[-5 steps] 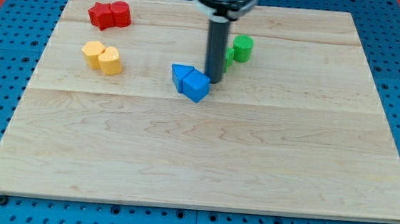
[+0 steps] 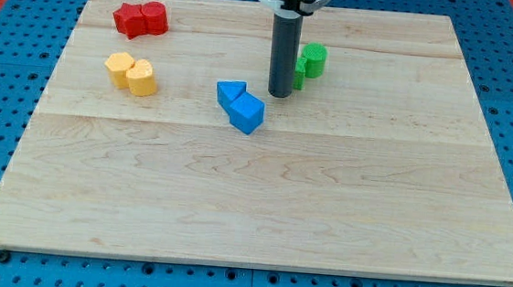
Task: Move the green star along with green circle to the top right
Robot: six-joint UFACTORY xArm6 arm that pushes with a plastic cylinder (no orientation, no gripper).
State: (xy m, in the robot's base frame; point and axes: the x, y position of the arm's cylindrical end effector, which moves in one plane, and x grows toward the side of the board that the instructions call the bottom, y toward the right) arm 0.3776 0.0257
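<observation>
My tip (image 2: 280, 95) against green star (image 2: 297, 74)

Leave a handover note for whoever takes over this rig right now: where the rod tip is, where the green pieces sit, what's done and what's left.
My tip is down on the board, just at the view's left of the green pair and to the upper right of the two blue blocks.
The green circle sits in the board's upper middle; the green star is right beside it, mostly hidden behind the rod.
Done: the tip is in position against the greens' left side.
Left: both greens remain well short of the top right corner; push them right and up together.
</observation>
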